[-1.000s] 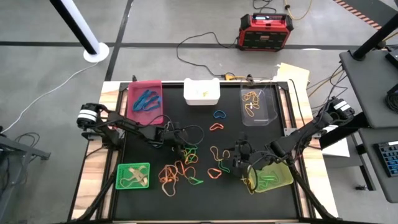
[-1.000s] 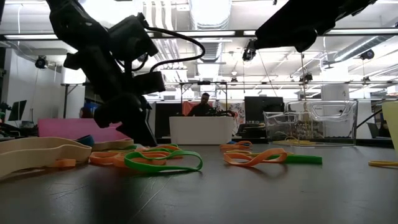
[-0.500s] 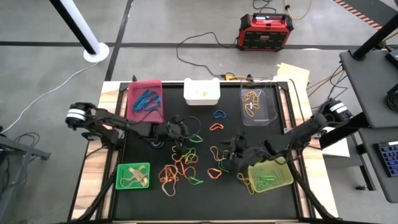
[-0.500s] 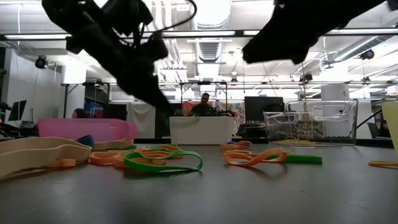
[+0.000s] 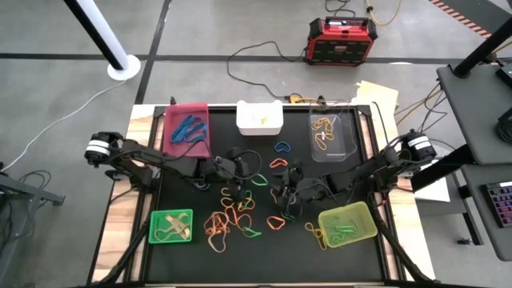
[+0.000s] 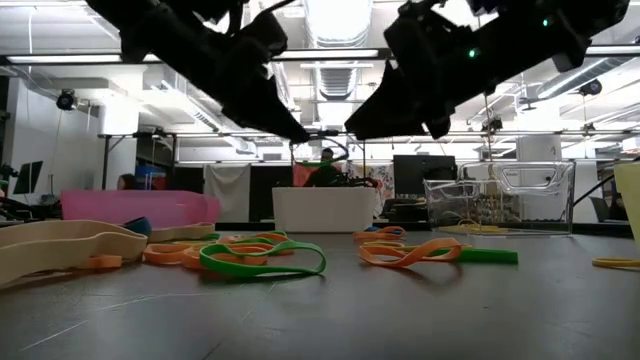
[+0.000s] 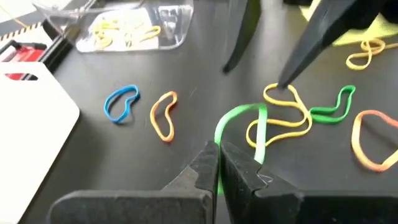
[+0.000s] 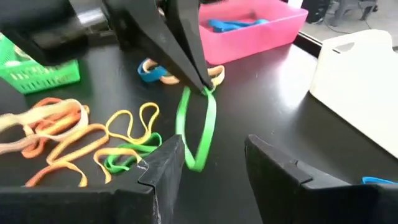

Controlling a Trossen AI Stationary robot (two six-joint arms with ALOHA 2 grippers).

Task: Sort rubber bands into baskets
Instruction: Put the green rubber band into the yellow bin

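The left gripper hangs above the middle of the black surface, its fingers pressed together on a green rubber band that dangles clear of the mat as a long loop; lifting it this way keeps it apart from the tangle of orange, yellow and green bands lying loose below. The right gripper faces it from just beside, its fingers spread with the hanging loop in line between them, which looks like the set-up for a hand-over: the translucent yellow-green basket holding other green bands sits on the right arm's side, near the front edge. The other baskets ring the pile so each colour has a short trip: the magenta-pink basket with blue bands, the white basket, the clear basket with yellow bands along the back, and the bright green basket at the front left. A blue band and an orange band lie unsorted near the white basket.
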